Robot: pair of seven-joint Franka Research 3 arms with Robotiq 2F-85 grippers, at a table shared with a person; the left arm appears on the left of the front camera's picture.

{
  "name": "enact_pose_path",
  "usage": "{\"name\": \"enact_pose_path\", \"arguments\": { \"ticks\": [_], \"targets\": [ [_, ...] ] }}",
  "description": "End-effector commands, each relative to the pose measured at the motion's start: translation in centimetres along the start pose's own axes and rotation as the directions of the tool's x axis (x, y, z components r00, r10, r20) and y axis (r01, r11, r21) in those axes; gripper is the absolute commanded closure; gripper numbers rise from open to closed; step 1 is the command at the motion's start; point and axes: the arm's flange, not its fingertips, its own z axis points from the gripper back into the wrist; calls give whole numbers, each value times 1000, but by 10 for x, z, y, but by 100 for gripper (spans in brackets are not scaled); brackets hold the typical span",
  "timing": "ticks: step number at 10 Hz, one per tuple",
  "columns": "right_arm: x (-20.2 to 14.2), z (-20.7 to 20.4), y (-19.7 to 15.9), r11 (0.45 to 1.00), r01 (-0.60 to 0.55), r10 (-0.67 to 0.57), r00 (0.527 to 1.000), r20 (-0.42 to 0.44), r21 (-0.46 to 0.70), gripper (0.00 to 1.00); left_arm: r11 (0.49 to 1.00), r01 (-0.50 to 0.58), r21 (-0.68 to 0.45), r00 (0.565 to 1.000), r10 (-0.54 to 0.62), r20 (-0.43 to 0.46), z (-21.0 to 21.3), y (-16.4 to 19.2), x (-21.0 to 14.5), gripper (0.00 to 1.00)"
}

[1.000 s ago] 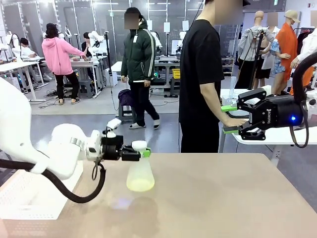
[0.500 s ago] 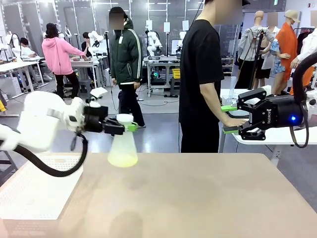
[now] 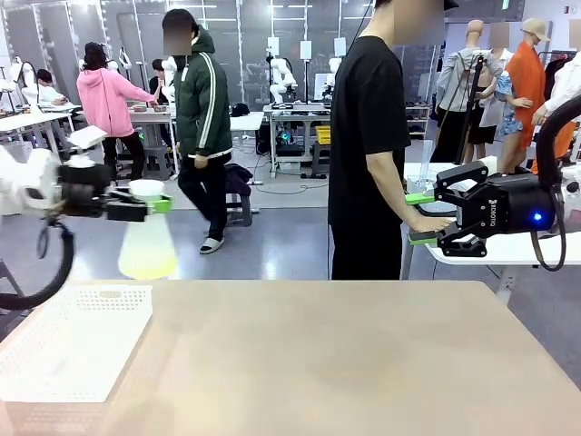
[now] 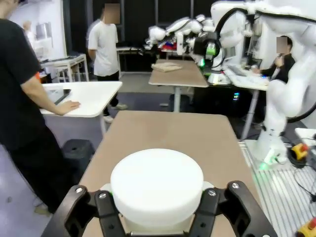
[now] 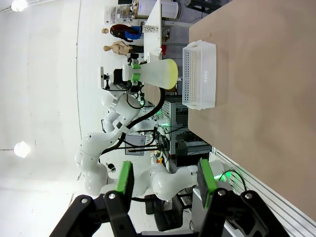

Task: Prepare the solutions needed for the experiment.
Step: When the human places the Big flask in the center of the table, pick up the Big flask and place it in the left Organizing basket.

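The left end effector is clamping its fingers on the neck of a whitish cone-shaped flask, just under the flask's white cap, and is holding it in the air. The flask is hanging straight down below the fingers, with a shallow layer of pale yellow liquid sitting in its base (the liquid glows yellow-green against the grey floor behind). Below and just outward of the flask, a white perforated tray is lying on the tabletop, near its left edge.

The right end effector is hovering off the far right of the tabletop with its green-padded fingers standing apart and nothing between them. Just beside those fingers, a person in a black shirt is resting a hand on a white side table.
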Motion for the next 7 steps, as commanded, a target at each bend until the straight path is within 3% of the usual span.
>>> {"name": "enact_pose_path", "arguments": {
  "ticks": [1,4,7],
  "targets": [
    [0,1,0,1000,-5,5,1000,-2,8,34,997,40,70,998,-44,54,51,-15,-15,100],
    [0,1,0,1000,-5,5,1000,-2,8,34,979,69,192,995,-81,51,134,-37,-36,100],
    [0,1,0,1000,-5,5,1000,-2,8,34,972,49,231,994,-70,84,169,-41,-66,100]
  ]
}}
